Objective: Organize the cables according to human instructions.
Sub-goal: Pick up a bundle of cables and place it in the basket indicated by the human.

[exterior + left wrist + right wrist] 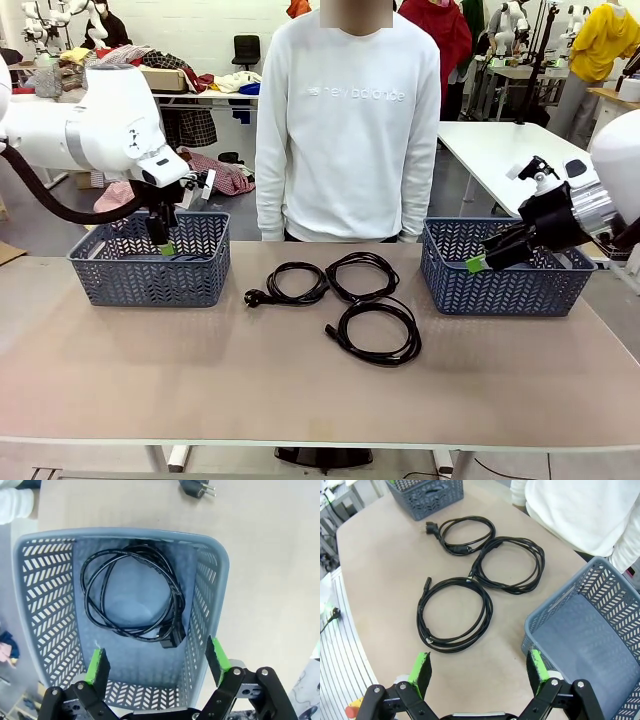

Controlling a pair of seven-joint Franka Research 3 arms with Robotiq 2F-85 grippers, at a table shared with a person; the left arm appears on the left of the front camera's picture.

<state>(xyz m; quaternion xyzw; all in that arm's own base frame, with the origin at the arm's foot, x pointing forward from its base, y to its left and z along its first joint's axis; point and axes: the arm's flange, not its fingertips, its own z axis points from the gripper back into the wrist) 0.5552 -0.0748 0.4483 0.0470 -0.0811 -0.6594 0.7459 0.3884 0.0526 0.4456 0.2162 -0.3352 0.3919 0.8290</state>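
Three coiled black cables lie mid-table: one at left with a plug (288,286) (465,534), one behind it at centre (362,274) (509,564), one nearest me (378,331) (454,614). A fourth cable (134,594) rests loose on the floor of the left grey basket (150,262) (45,605). My left gripper (165,243) (157,664) hangs open over that basket, holding nothing. My right gripper (478,264) (479,671) is open above the near left corner of the right basket (505,270) (580,640), which holds nothing.
A person in a white sweatshirt (345,120) stands at the table's far edge between the baskets, arms down. The left coil's plug lies on the table just right of the left basket. The near half of the tabletop (300,400) is bare.
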